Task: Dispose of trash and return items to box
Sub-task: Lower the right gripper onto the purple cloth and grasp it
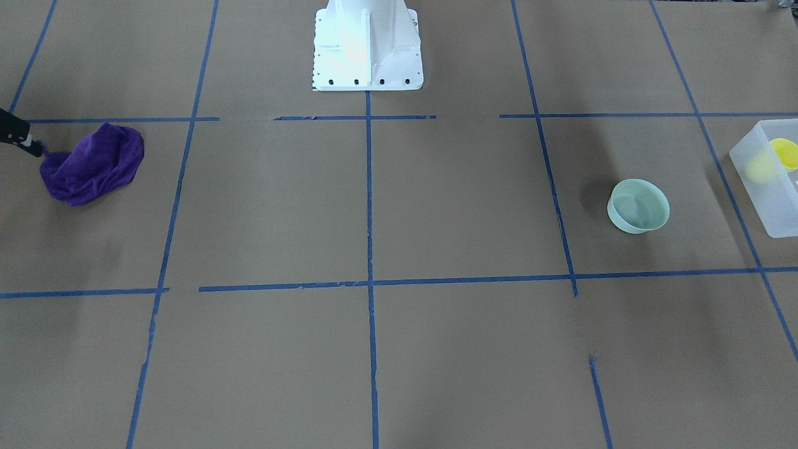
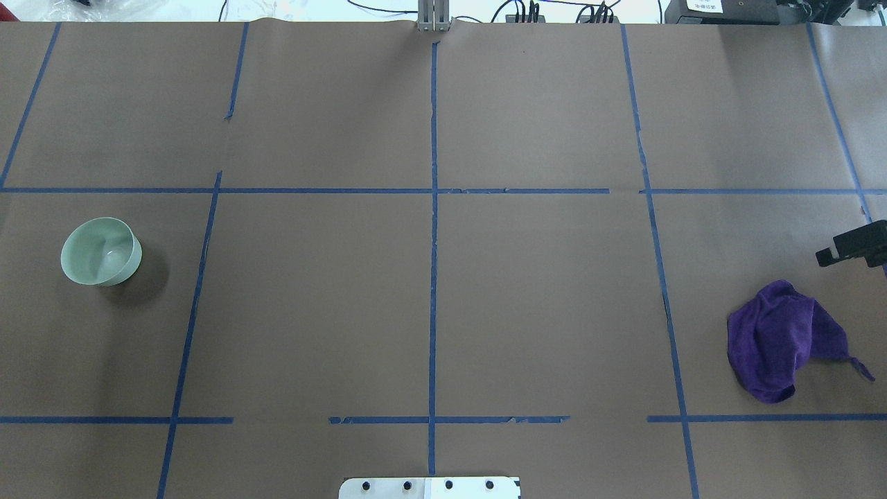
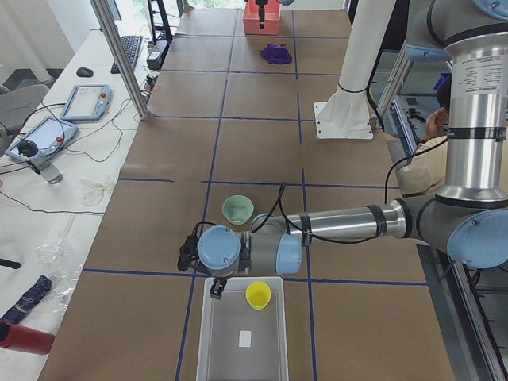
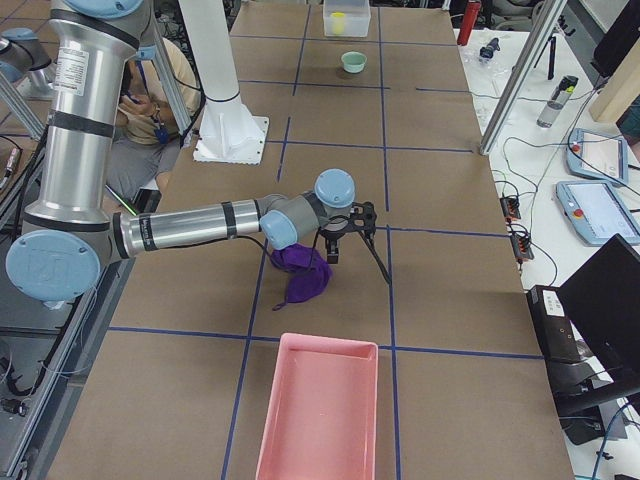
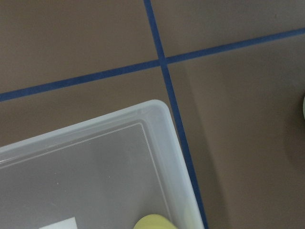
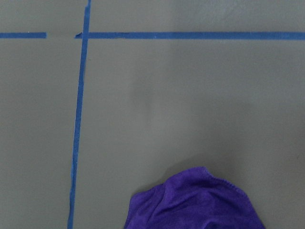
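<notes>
1. Yellow cup (image 3: 257, 294): it stands upright inside the box (image 3: 242, 333), in the corner nearest the arm, at the bottom centre of the exterior left view. In the front-facing view, the cup (image 1: 784, 153) shows through the box's frosted wall (image 1: 764, 187) at the right edge of the frame.

2. Mint-green bowl (image 1: 638, 206): it rests upright on the table (image 2: 540, 312), outside the box and near it. It sits right of centre in the front-facing view and at the left edge, mid-height, in the overhead view (image 2: 101, 251).

3. Left gripper (image 3: 216, 289): it hangs over the box's near end wall, just beside the cup. It appears only in the side view, so I cannot tell how far its jaws are parted, but it holds nothing.

4. Right gripper (image 4: 340, 240): it hovers beside the purple cloth (image 4: 300, 272). Only part of it enters the overhead view, at the right edge. The jaw opening cannot be determined, but it does not touch the cloth.

5. Purple cloth: it lies crumpled on the table at the lower right of the overhead view (image 2: 783, 339).

6. Pink tray (image 4: 318, 410): it lies at the bottom centre of the exterior right view, near the cloth.

7. White pedestal (image 1: 368, 43): it stands at the top centre of the front-facing view.
</notes>
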{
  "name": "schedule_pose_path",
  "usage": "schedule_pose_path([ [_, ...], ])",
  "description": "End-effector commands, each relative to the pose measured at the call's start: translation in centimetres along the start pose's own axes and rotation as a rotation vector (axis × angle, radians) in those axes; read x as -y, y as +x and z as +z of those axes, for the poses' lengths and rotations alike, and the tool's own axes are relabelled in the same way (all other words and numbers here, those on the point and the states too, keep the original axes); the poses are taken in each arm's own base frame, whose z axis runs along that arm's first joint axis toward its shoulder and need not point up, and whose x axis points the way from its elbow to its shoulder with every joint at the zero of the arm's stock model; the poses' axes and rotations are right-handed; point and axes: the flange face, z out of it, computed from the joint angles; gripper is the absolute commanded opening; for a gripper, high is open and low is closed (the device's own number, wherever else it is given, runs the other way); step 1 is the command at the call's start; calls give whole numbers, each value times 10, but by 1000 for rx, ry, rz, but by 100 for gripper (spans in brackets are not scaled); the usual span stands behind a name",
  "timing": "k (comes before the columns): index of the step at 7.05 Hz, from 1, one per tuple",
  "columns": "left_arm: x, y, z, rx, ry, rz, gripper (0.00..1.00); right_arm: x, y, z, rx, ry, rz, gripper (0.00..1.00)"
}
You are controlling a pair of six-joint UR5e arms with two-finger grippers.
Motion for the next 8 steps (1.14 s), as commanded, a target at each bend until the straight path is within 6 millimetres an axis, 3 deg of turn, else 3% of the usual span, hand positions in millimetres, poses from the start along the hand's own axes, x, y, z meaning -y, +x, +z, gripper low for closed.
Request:
schedule_pose_path([
  [1, 37, 57, -38, 22, 78, -145, 100, -56, -2, 51, -56, -52, 196, 100],
  [2, 42, 75, -22, 10, 63, -140, 100, -71, 5, 61, -86, -69, 200, 100],
  [3, 42, 79, -19, 7, 65, -135, 100, -74, 3, 72, -105, -80, 212, 100],
  [4, 43, 80, -18, 7, 64, -132, 100, -79, -18, 103, -164, -63, 223, 100],
  [6, 43, 80, -16, 6, 67, -120, 100, -82, -28, 124, -188, -62, 214, 95],
  [7, 43, 81, -17, 6, 68, -119, 100, -77, -34, 128, -182, -55, 223, 8],
  [8, 45, 88, -9, 0, 53, -113, 100, -77, -27, 133, -194, -63, 225, 0],
])
